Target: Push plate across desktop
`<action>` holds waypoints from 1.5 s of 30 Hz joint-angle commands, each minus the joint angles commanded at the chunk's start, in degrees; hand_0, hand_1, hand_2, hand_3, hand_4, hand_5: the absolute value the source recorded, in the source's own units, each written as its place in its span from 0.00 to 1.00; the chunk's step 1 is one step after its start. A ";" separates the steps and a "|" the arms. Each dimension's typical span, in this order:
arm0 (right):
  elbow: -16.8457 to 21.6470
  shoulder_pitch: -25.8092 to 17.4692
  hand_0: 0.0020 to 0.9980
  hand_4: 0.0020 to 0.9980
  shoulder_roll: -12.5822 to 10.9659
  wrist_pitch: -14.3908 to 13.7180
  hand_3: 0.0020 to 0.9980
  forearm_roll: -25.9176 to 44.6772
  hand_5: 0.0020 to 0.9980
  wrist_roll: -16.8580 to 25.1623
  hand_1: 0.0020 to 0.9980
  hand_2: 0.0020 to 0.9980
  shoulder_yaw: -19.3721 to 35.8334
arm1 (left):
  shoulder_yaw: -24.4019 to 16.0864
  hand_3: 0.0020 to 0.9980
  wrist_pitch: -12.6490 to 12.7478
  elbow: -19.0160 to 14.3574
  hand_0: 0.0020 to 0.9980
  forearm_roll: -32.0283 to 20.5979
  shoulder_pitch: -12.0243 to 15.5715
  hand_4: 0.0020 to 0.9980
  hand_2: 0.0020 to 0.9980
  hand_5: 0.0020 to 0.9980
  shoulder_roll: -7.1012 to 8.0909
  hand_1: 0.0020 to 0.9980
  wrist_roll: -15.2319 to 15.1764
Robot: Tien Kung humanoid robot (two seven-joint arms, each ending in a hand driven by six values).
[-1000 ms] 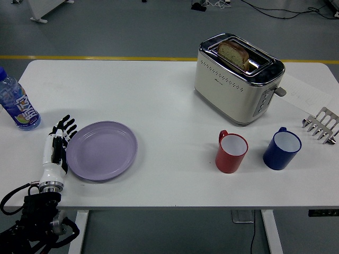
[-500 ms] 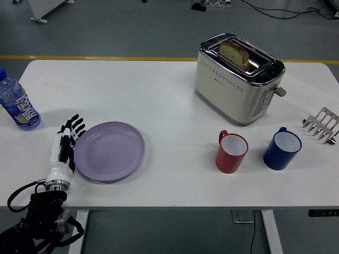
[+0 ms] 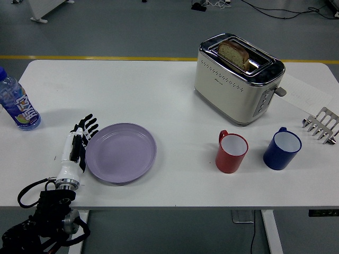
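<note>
A round lilac plate lies flat on the white table, left of centre. My left hand rests edge-on against the plate's left rim, its black fingers straight and spread, holding nothing. The white forearm and black arm run down to the picture's lower left corner. My right arm does not show.
A water bottle stands at the far left. To the plate's right stand a red mug and a blue mug. A steel toaster with bread sits behind them; a metal rack lies at the right edge.
My left hand has slid to the right along the table, and the plate has moved right with it, toward the red mug.
</note>
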 joint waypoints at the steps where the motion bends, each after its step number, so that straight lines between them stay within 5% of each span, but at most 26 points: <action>1: 0.01 -0.03 0.58 0.14 0.00 0.04 0.62 -0.12 0.64 -0.01 0.55 0.62 0.06 | 0.83 0.83 -0.03 0.08 0.78 -0.15 -0.34 0.50 0.86 1.00 -0.07 0.83 0.00; 45: 0.01 -0.28 0.58 0.14 0.00 0.42 0.63 -1.11 0.65 0.20 0.55 0.62 0.65 | 14.40 0.83 -1.14 0.18 0.78 -3.56 -6.76 0.50 0.86 1.00 -2.13 0.82 0.00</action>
